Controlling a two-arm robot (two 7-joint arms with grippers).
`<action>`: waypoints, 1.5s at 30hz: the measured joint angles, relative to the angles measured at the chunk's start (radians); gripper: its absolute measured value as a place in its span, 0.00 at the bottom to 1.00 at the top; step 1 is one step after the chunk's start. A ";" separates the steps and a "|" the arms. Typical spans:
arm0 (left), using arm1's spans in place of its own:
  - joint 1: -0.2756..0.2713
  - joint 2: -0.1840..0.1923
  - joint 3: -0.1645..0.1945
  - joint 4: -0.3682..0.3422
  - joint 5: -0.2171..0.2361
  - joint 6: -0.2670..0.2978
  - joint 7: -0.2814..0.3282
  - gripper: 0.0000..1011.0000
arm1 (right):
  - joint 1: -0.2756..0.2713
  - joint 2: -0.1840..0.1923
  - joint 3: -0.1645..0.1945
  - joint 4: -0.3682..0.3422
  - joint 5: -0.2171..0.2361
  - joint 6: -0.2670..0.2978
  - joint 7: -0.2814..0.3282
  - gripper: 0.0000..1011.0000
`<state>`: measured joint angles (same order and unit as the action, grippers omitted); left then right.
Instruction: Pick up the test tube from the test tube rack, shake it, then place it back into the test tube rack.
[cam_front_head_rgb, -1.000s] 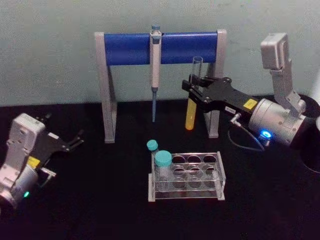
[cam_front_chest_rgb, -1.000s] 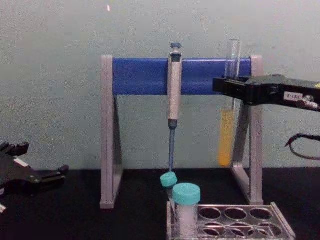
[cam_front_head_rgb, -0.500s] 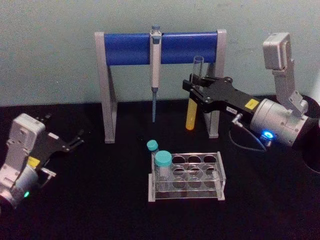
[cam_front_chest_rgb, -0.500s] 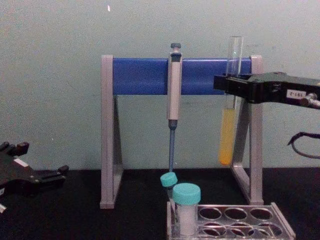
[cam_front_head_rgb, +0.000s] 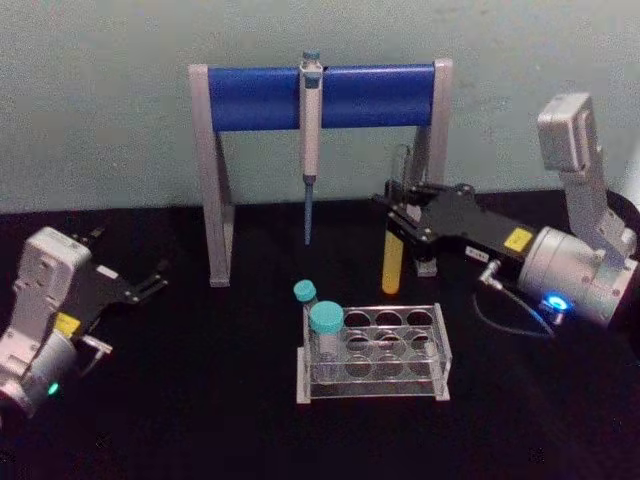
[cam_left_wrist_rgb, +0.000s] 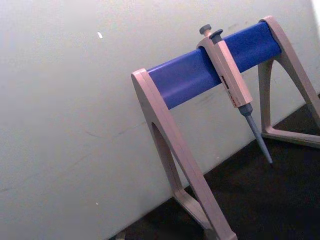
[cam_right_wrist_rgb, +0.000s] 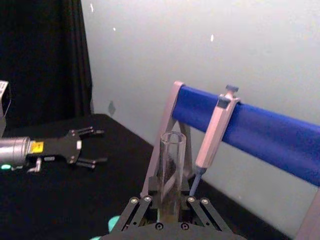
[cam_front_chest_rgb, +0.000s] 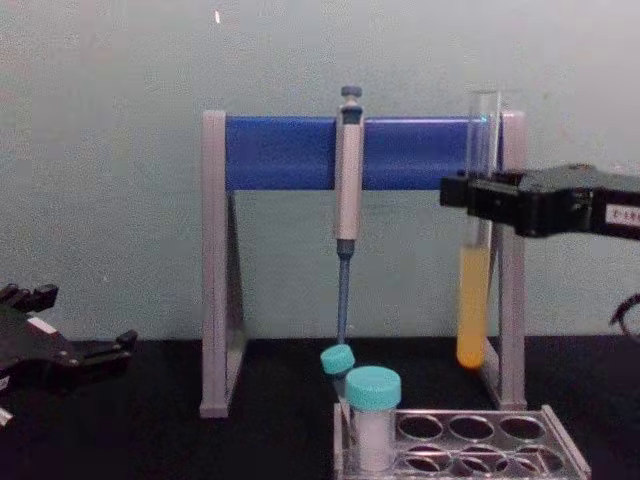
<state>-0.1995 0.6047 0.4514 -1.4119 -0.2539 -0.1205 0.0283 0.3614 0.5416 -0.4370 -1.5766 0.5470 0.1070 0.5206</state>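
The test tube (cam_front_head_rgb: 392, 262), clear glass with yellow-orange liquid in its lower part, hangs upright in the air behind the test tube rack (cam_front_head_rgb: 372, 386). My right gripper (cam_front_head_rgb: 398, 216) is shut on its upper half. In the chest view the tube (cam_front_chest_rgb: 472, 310) hangs from the gripper (cam_front_chest_rgb: 468, 196), its round bottom well above the rack (cam_front_chest_rgb: 566, 446). The right wrist view has the tube's open mouth (cam_right_wrist_rgb: 172, 165) rising between the fingers. My left gripper (cam_front_head_rgb: 152, 281) rests open at the table's left side, far from the rack.
Two teal-capped vials (cam_front_head_rgb: 326, 322) stand at the rack's left end. Behind it stands a tall grey-and-blue stand (cam_front_head_rgb: 260, 96) with a pipette (cam_front_head_rgb: 311, 130) hanging from its bar; the tube hangs close to the stand's right leg (cam_front_chest_rgb: 512, 300).
My right gripper has come down and a little to the right with the test tube, towards the rack. The left arm has not moved.
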 joint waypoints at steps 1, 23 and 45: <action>0.000 0.000 0.000 0.000 0.000 0.000 0.000 1.00 | -0.005 0.003 0.000 -0.003 0.000 0.001 -0.001 0.23; 0.000 0.000 0.000 0.000 0.000 0.000 0.000 1.00 | -0.047 -0.012 -0.005 0.038 -0.005 -0.026 0.000 0.23; 0.000 0.000 0.000 0.000 0.000 0.000 0.000 1.00 | -0.055 -0.024 -0.017 0.072 -0.009 -0.011 -0.001 0.23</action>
<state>-0.1995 0.6047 0.4514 -1.4120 -0.2539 -0.1205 0.0283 0.3067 0.5174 -0.4542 -1.5043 0.5379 0.0957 0.5198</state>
